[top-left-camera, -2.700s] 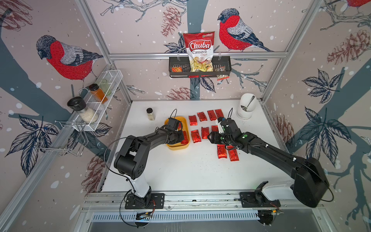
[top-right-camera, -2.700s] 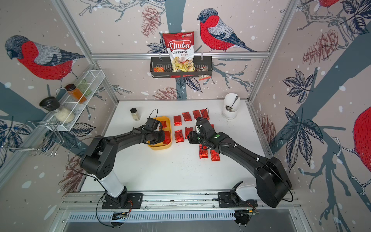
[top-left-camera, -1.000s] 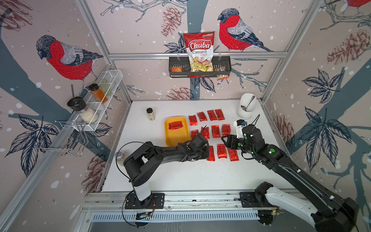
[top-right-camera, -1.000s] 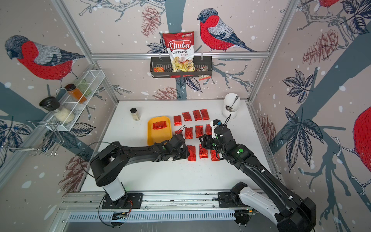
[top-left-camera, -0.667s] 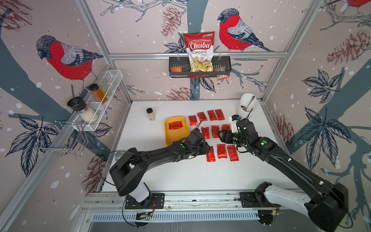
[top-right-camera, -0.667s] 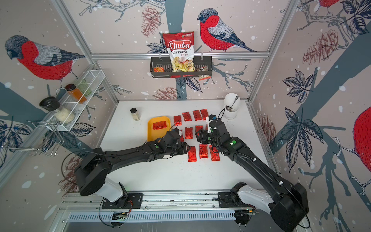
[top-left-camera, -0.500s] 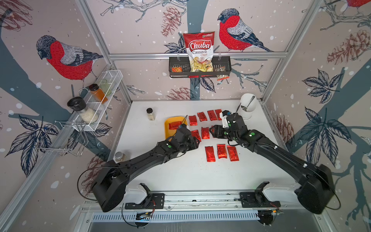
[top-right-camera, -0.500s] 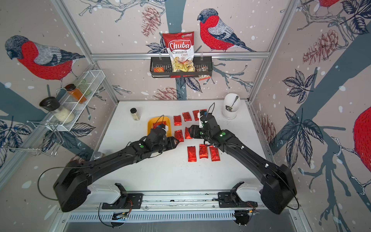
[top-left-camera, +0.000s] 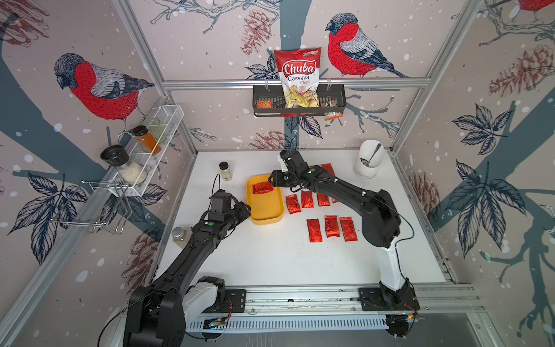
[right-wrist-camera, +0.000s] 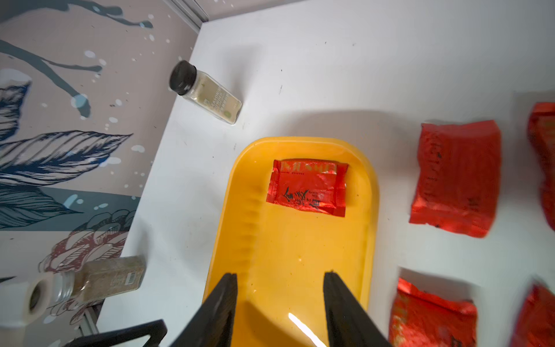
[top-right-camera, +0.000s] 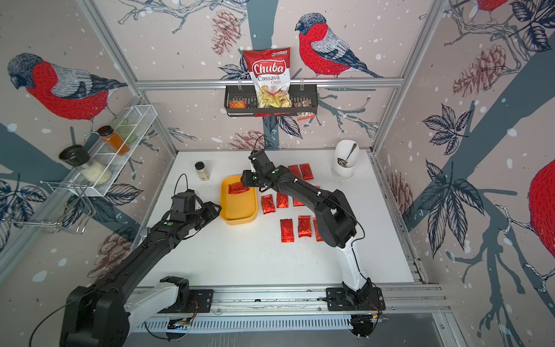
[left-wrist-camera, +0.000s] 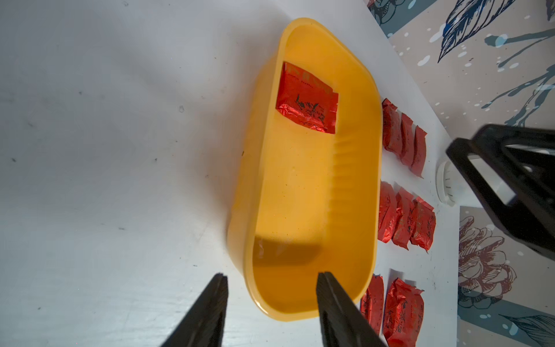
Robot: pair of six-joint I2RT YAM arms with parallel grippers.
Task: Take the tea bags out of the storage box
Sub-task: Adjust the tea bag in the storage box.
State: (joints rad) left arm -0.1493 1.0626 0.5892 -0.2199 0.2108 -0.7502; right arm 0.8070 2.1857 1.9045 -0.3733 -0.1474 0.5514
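Where the storage box [top-left-camera: 265, 210] curves, a crinkled tea bag [top-left-camera: 262, 188] lies.

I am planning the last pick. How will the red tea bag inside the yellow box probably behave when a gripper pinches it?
The tea bag is probably light and a little floppy: its foil looks creased. Its shiny surface may slip. It lies flat on the floor of the storage box, so catching an edge could be hard.

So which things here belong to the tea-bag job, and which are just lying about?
Job: storage box; one tea bag inside it; tea bags laid out beside it.
Lying about: chips bag; wall basket; spice jar; white cup with spoon; wire rack.
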